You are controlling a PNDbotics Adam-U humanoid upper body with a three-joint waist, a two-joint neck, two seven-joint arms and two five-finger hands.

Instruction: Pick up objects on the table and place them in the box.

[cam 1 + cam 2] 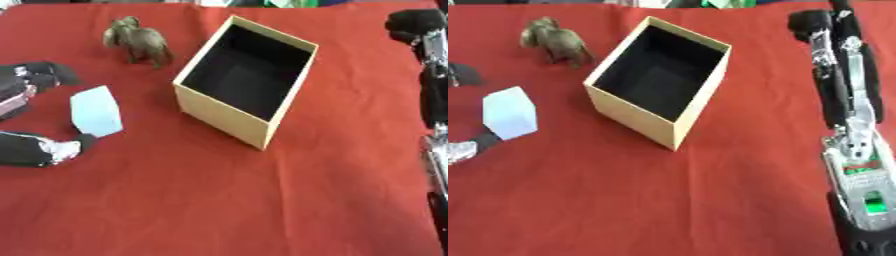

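Fingers point(44, 75) and thumb point(52, 149) of my left hand point(26, 150) reach in from the table's point(262, 200) left edge, spread apart above and just short of a pale blue block point(94, 111); the thumb tip doesn't touch it. My right hand point(846, 65) lies straight along the right edge, holding nothing. The toy elephant point(138, 41) stands near the far edge, left of the open box point(219, 112).

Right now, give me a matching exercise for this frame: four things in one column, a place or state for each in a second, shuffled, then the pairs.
Things:
1. pale blue block
2. toy elephant
3. box
4. right hand

Places or states:
A. open-topped, dark inside, nothing in it
B. stretched along the right edge, holding nothing
C. just beyond the left hand's thumb and fingers
D. standing on the cloth, far left of the box

Pairs: 1-C, 2-D, 3-A, 4-B
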